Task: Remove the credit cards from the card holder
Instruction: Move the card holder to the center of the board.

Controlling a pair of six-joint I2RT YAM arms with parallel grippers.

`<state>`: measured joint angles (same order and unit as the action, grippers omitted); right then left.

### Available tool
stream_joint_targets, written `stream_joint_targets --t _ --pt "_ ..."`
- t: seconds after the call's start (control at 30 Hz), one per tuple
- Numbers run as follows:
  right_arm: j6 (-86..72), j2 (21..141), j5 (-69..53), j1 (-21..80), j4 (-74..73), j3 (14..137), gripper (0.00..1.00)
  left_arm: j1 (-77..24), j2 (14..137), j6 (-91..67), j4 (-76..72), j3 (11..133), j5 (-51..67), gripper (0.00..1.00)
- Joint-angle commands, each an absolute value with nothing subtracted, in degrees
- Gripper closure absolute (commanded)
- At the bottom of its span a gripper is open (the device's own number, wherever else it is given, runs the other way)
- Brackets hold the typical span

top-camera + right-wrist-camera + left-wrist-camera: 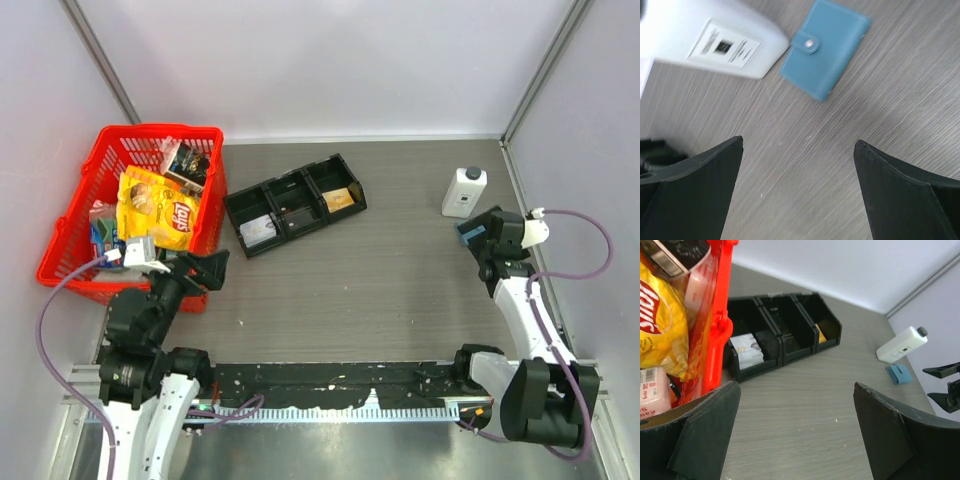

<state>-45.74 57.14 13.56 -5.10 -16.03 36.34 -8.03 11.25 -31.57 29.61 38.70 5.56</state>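
The right arm reaches forward from its base with the elbow bent and the wrist tipped down. The right gripper (799, 142) hangs above the table (850, 115) on the near side of the white bottle (715, 37), jaws spread wide and empty. The card holder (825, 47) is folded shut with its snap tab fastened. It lies flat just beside the bottle, ahead of the spread fingertips and apart from them. The left arm sits folded low, well apart from the bottle across the table. The left gripper (796, 386) is likewise wide open, holding nothing.
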Motion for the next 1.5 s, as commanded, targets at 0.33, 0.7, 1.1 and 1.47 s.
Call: stream_joint_targets --t 0.33,0.7,1.1,1.47 --pt "-62.75 76.63 4.49 -19.59 19.75 27.34 0.17 -8.26 26.45 -32.70 43.15 50.53 8.97 0.00" --pt "-64.78 88.32 -2.02 -21.44 22.77 28.82 0.27 -8.70 29.17 -32.52 41.83 50.19 12.74 0.00" --pt "-64.42 91.49 -1.49 -21.36 17.75 29.88 0.78 -8.70 36.47 -30.15 44.21 53.79 16.25 0.00" --pt "-61.97 85.44 -8.78 -18.65 16.79 27.25 0.99 -9.75 41.30 -31.02 40.17 53.96 24.69 0.04"
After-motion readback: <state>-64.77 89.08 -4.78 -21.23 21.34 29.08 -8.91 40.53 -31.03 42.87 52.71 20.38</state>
